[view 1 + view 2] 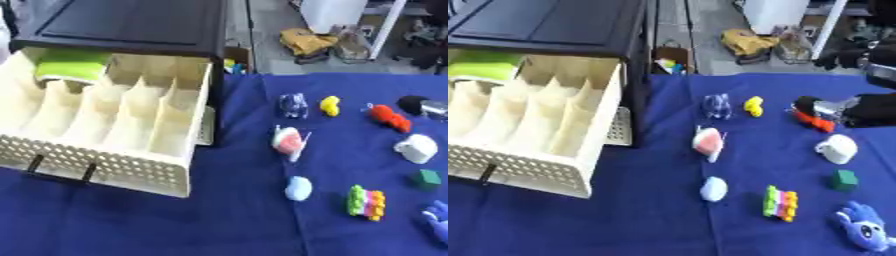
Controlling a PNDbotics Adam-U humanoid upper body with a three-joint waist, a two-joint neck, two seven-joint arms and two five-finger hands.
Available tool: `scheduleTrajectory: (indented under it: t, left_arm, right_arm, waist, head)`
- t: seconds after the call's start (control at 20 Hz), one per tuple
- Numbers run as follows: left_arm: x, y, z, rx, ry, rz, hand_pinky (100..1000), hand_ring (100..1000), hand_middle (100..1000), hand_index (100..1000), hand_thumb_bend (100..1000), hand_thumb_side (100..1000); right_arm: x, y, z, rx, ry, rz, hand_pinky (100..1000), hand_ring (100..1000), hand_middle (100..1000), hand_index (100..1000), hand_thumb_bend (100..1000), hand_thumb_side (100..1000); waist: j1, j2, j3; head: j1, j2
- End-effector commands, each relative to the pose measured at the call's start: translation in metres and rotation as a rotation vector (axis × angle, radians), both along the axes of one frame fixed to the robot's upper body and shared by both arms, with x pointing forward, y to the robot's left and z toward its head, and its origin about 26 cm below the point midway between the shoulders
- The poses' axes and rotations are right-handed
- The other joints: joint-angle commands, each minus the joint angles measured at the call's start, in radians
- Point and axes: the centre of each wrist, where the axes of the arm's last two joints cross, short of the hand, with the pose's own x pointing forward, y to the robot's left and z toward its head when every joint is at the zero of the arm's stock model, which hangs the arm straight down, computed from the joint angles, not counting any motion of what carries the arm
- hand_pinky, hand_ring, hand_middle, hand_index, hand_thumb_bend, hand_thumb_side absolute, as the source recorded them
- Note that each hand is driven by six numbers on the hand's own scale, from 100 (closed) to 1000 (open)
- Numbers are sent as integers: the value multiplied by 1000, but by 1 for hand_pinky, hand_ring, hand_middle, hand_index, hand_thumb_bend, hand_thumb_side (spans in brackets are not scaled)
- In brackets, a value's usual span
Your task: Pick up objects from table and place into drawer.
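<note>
The cream drawer (131, 165) stands pulled out of the dark cabinet (131, 22) at the left, with a green thing (70, 67) in its back left compartment. On the blue cloth lie a dark blue translucent toy (292, 105), a small yellow piece (330, 105), a red toy (814, 120), a pink and white toy (288, 140), a white thing (836, 148), a green cube (844, 180), a pale blue lump (298, 188), a striped multicoloured block (780, 202) and a blue plush (864, 230). My right hand (866, 111) comes in from the right edge, well above the table. My left hand does not show.
The cabinet's dark top overhangs the drawer's back. The drawer has several long compartments split by wavy dividers. Beyond the table's far edge lie clutter on the floor and a white post (385, 27). Bare blue cloth (175, 225) lies in front of the drawer.
</note>
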Motion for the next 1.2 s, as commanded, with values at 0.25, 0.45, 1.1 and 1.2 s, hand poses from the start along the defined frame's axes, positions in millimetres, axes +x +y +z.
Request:
scheduleTrajectory:
  t: [0.25,0.45,1.1,1.2]
  left_arm:
    - [-3,1,8,20,-26,-3,408,524,582,774,182,1000]
    - [-2,1,8,19,-25,-3,407,524,582,774,181,1000]
    - [-2,0,7,15,-23,-5,404,523,580,774,173,1000]
    - [-2,-1,7,14,-22,-5,404,522,579,774,170,1000]
  right_arm:
    - [-2,4,7,29,105,-37,820,899,770,978,529,829]
    - [-1,5,5,30,177,-56,727,828,620,999,487,720]
    - [0,7,-2,36,281,-63,725,807,594,979,387,507]
    - [1,8,-4,38,288,-60,732,813,600,976,422,501]
  waist:
    - [3,-17,-1]
    - [4,-14,-1]
    - [4,-7,-3]
    - [4,-6,-2]
  head:
    - [2,-1]
    - [3,-2]
    - [1,-8]
    - [-1,-9]
